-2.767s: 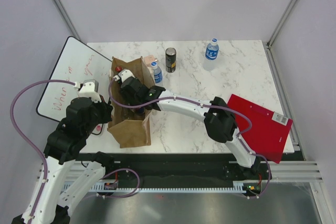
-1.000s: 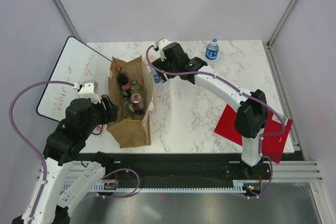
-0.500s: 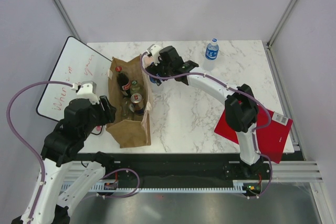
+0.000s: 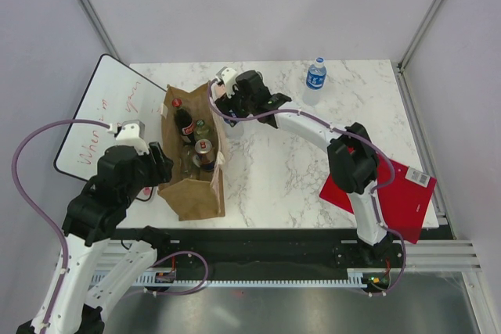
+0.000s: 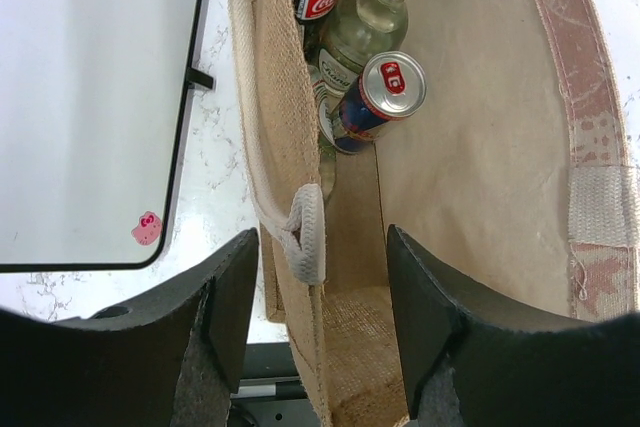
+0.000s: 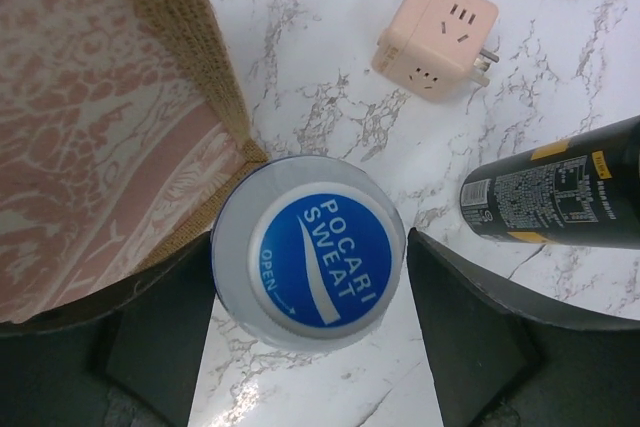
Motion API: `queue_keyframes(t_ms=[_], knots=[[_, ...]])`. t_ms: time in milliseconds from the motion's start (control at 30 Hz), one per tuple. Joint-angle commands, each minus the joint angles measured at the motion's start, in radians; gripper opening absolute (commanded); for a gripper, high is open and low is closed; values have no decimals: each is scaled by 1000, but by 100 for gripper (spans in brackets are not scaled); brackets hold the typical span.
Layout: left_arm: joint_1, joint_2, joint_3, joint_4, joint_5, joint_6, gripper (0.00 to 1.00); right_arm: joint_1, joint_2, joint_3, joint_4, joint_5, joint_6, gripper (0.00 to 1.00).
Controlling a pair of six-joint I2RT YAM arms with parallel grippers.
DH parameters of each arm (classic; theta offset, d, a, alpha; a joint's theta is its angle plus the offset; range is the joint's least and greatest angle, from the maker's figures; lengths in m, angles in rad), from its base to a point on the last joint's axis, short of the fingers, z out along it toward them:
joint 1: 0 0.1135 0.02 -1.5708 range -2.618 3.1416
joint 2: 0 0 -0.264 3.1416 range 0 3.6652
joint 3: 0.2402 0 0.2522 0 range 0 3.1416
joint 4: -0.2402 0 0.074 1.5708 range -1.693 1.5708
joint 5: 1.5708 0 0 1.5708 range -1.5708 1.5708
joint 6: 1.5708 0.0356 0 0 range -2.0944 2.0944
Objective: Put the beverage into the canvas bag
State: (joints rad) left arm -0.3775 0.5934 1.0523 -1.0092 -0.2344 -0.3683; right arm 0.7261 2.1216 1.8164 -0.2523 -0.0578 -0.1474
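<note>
- Right wrist: blue-capped bottle (image 6: 305, 252) upright on marble table (image 6: 330, 77), just right of the canvas bag (image 6: 110, 97), between the right gripper (image 6: 308, 282) fingers; cannot tell if squeezed yet.
- Squeeze snugly, lift straight up past the rim, then go left.
- Only from left wrist: left gripper (image 5: 320, 257) wide, straddling the bag's left wall; can (image 5: 385, 92) and three bottles (image 5: 360, 27) inside, far end; room left at the near end.
</note>
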Motion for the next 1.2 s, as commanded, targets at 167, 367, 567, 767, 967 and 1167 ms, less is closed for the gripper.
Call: queue_keyframes(t_ms=[167, 367, 567, 767, 967, 1167], knots=[[-1, 17, 14, 9, -20, 19, 59, -2, 12, 34, 47, 15, -15, 59], [-3, 16, 8, 18, -17, 17, 54, -2, -90, -2, 50, 96, -15, 17], [-1, 17, 0, 38, -8, 17, 26, -2, -239, 39, -22, 194, 31, 0], [-1, 22, -2, 60, 14, 12, 2, 19, -366, 147, -137, 191, 72, 0], [-1, 14, -2, 67, 23, 9, 2, 166, -439, 233, -153, 298, -9, 0], [-1, 0, -9, 64, 21, 16, 2, 318, -422, 287, -122, 410, -110, 0]])
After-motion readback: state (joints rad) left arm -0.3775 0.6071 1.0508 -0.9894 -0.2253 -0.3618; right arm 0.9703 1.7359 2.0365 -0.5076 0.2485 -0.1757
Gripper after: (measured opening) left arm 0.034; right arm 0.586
